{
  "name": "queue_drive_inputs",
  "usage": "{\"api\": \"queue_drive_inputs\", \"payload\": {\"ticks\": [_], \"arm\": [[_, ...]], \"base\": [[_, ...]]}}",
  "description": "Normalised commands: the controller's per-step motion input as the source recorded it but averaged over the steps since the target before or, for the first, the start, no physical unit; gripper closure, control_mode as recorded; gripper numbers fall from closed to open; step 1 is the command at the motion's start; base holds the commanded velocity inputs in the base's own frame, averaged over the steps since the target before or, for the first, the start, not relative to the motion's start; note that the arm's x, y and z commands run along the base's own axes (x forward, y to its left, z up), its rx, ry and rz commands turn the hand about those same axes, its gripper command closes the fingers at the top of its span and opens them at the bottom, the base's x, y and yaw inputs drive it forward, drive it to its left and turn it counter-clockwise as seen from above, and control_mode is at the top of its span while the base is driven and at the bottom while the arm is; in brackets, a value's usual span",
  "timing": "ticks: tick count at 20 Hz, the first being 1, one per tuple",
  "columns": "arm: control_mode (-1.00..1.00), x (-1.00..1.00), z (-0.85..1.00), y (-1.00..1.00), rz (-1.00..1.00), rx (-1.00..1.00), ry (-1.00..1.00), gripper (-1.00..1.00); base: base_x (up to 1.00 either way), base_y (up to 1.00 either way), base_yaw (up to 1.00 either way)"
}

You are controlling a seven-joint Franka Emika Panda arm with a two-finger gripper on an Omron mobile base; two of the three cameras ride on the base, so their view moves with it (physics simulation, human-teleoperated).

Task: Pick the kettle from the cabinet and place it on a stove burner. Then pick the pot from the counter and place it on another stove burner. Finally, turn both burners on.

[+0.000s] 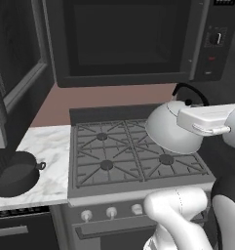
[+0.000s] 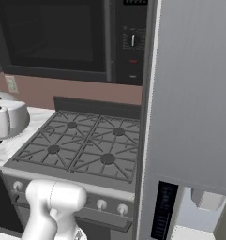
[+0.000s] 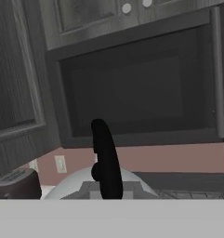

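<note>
Tall grey refrigerator front [image 2: 194,93], filling the right of the right base view, beside the cooktop. Black microwave with a dial [image 1: 133,39], mounted above the cooktop. Dark grey wood-grain wall cabinet [image 1: 16,58], upper left, its door standing open. Gas cooktop with grey cast-iron grates and four round dark burner caps [image 1: 133,154], silver knobs along its front; all four grates are bare. White marble surface with grey veining [image 1: 48,151], left of the cooktop. Squat round dark grey-black pot with loop side handles [image 1: 16,173], resting on the marble near its front edge. Small shiny white-silver dome kettle with thin black arched handle [image 1: 170,127], held tilted in the air above the right-hand burners, clear of the grates. Pincer [image 3: 106,188], pressed together on the kettle's black handle.
</note>
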Motion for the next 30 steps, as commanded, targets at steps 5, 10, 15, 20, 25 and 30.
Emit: {"api": "queue_drive_inputs", "payload": {"ticks": [5,10,15,20,25,30], "arm": [[1.00,0.00,0.00,0.00,0.00,0.00,0.00,1.00],[1.00,0.00,0.00,0.00,0.00,0.00,0.00,1.00],[-1.00,0.00,-0.01,0.00,0.00,0.00,0.00,1.00],[-1.00,0.14,-0.10,0.00,0.00,0.00,0.01,1.00],[-1.00,0.31,-0.19,0.00,0.00,0.00,0.02,1.00],[-1.00,0.37,-0.24,0.00,0.03,0.00,0.00,1.00]], "base": [[0.45,-0.21,0.04],[0.32,-0.18,0.03],[0.00,-0.02,0.00],[0.00,0.00,0.00],[0.00,0.00,0.00],[0.00,0.00,0.00]]}}
